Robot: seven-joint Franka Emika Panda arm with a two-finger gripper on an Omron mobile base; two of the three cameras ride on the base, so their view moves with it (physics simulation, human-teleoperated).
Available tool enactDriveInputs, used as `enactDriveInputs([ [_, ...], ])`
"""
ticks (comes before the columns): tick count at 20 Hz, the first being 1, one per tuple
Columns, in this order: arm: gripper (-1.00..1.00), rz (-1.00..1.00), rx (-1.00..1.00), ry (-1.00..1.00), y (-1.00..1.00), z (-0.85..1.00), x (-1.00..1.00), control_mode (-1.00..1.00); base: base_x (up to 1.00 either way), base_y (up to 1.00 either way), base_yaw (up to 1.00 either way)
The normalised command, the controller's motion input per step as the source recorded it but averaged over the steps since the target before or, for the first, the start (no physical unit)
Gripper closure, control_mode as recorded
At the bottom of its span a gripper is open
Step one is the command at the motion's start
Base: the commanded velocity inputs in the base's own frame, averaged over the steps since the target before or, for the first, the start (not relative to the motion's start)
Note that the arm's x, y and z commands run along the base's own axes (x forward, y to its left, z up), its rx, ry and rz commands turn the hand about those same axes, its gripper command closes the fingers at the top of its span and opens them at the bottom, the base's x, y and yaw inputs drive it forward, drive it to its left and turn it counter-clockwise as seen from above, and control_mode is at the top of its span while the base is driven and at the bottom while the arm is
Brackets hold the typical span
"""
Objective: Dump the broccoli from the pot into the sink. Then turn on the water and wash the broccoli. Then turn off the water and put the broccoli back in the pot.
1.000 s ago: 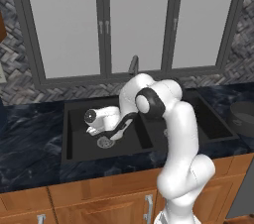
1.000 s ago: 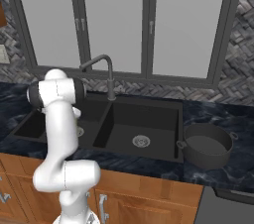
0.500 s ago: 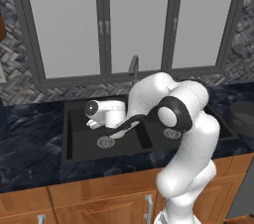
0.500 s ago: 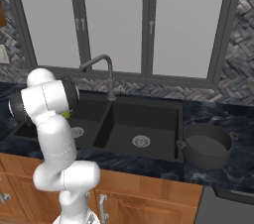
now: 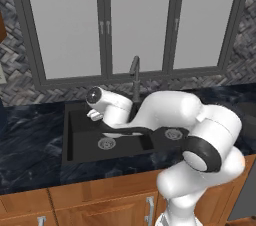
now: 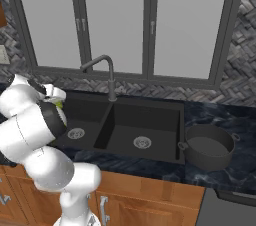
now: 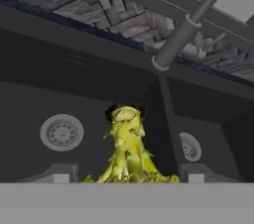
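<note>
1. The arm is folding over on itself. Over the last second its elbow has been swinging down and out toward the cabinet fronts, while the gripper [image 5: 93, 115] has been staying over the left basin of the sink [image 5: 71, 159], near its back wall.
2. The fingers are closing on the broccoli [image 7: 128, 143]. From the hand's camera, the yellow-green lump is sitting right between the two tips, with its spread end filling the gap between them.
3. The broccoli is hanging clear of the basin floor. From the right side it is showing as a small green patch [image 6: 59, 104] at the hand, level with the sink's rim.
4. No water is running from the faucet [image 6: 107, 68] that I can see.
5. The pot [image 6: 209, 145] is waiting on the counter just right of the sink, apparently empty.
6. To me this looks like the arm reconfiguring for the carry back. The broccoli is being held, so what is left is the long swing across both basins to the pot.
</note>
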Motion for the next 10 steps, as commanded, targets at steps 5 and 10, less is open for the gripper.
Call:
enactDriveInputs([
  [5,1.0,0.0,0.0,0.09,-0.04,0.85,-0.74,-1.0,0.0,0.0,0.0],
  [10,1.0,0.01,0.0,0.04,-0.31,0.49,-0.73,-1.0,0.0,0.0,0.0],
])
